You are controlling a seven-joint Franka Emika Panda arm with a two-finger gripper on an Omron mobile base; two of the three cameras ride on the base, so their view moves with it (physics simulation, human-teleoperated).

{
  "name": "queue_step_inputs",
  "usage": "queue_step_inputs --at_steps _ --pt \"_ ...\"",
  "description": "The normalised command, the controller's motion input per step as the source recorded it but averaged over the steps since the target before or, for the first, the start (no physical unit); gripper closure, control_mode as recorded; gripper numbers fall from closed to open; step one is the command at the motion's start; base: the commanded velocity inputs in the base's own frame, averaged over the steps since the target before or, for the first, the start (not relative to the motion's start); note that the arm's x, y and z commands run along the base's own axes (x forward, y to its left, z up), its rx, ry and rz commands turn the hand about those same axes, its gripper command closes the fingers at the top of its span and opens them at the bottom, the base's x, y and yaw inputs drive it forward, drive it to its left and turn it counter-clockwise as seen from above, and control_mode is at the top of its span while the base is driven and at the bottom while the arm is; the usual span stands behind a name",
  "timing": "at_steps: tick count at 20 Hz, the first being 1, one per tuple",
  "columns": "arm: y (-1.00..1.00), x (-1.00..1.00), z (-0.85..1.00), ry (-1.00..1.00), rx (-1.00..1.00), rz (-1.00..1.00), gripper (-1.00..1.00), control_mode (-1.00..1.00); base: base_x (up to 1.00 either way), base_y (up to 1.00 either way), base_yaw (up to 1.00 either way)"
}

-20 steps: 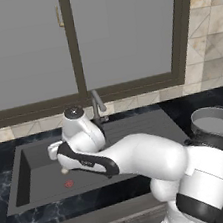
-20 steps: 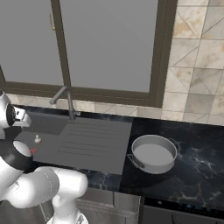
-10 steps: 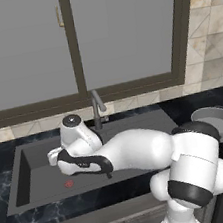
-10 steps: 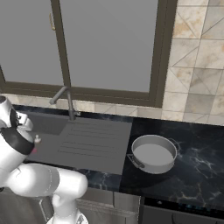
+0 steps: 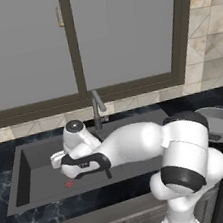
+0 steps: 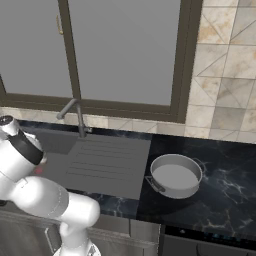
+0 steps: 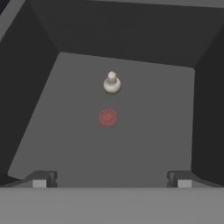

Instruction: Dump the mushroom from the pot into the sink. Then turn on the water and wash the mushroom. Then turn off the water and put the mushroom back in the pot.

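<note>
The mushroom, small and pale, lies on the floor of the dark grey sink, just beyond the red drain mark in the hand view. My gripper hangs above the basin, looking down at it. Its jaws stand open and wide apart with nothing between them, and the fingertips are well short of the mushroom. In the left base view my hand is low over the sink near the drain mark. The grey pot stands empty on the counter, right of the drainboard.
The slim faucet rises behind the basin, close to my forearm, and also stands at the back of the sink. A window and tiled wall close off the back. Black marble counter surrounds the pot.
My hand has sunk lower toward the sink basin and shifted slightly over the drain. The jaws have stayed open. The pot has not moved.
</note>
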Motion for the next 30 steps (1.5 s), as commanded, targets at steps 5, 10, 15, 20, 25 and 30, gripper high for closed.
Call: queue_step_inputs --at_steps 5,10,15,20,25,30 --pt "0.03 0.30 -0.16 0.00 0.00 0.00 -1.00 -1.00 0.00 0.00 0.00" --pt "0.10 0.19 -0.16 0.00 0.00 0.00 -1.00 -1.00 0.00 0.00 0.00" --pt "0.16 0.17 -0.25 0.00 0.00 0.00 -1.00 -1.00 0.00 0.00 0.00" --pt "0.15 0.14 -0.23 0.00 0.00 0.00 -1.00 -1.00 0.00 0.00 0.00" --pt "0.17 0.12 -0.21 0.00 -0.01 0.00 -1.00 -1.00 0.00 0.00 0.00" --pt "0.18 0.01 -0.09 0.00 -0.02 0.00 -1.00 -1.00 0.00 0.00 0.00"
